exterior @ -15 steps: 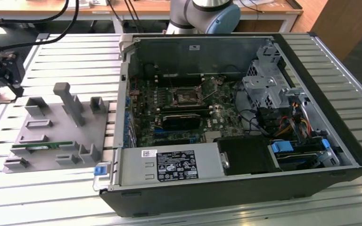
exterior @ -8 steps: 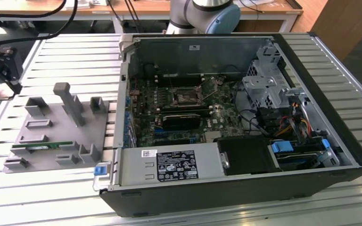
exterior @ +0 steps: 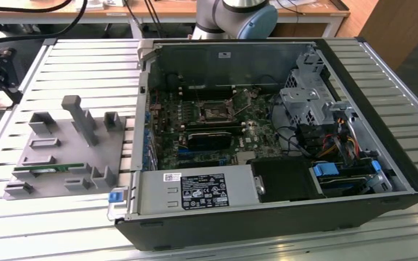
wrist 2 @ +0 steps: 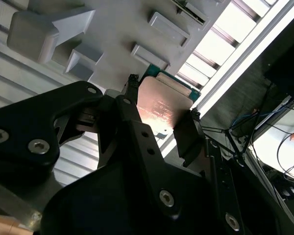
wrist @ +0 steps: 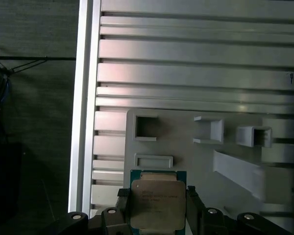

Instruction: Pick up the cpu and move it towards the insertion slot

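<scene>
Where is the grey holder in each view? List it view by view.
Exterior view: holder on the slatted table, at the exterior view's left of the case.
First wrist view: holder beyond the cpu held in the gripper.
Second wrist view: holder behind the cpu.
Shared landmark: the slatted table.
</scene>
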Controlling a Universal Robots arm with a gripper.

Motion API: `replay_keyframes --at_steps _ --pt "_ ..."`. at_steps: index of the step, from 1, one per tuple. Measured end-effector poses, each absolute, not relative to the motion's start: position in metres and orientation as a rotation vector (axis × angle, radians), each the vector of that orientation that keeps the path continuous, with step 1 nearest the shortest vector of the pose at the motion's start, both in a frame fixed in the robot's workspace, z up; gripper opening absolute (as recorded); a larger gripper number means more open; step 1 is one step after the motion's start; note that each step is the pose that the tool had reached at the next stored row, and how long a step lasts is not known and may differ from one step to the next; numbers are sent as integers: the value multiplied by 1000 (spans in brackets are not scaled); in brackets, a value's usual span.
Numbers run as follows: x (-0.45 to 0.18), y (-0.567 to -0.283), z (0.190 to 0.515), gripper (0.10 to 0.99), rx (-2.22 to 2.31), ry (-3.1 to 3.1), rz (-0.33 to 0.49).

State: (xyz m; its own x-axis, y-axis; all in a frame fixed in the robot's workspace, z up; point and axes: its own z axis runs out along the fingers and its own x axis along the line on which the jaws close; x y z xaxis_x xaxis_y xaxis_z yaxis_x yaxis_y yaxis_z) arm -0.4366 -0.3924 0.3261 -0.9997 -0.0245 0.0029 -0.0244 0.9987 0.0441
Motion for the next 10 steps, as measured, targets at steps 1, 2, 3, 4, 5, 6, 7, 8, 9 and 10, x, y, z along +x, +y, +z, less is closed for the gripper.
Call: replay_keyframes --at_steps 1,2,3,4,5,6,7,8,9,10 --pt "-437 -392 327 541 38 -3137 -69" --pt "-437 -392 329 541 37 -3137 -69" --pt "-437 -392 330 541 37 -3137 -69" --pt "-437 -391 331 541 37 -3137 -69" --pt "-437 -391 332 541 36 -3137 -69" --pt "-437 -391 334 541 36 -3137 -69" --pt "-437 -391 335 541 35 -3137 -69" --pt "-437 -391 336 541 35 -3137 -69" --pt "-437 -390 337 541 34 -3137 -69" --pt "-437 -390 339 541 34 -3137 -69"
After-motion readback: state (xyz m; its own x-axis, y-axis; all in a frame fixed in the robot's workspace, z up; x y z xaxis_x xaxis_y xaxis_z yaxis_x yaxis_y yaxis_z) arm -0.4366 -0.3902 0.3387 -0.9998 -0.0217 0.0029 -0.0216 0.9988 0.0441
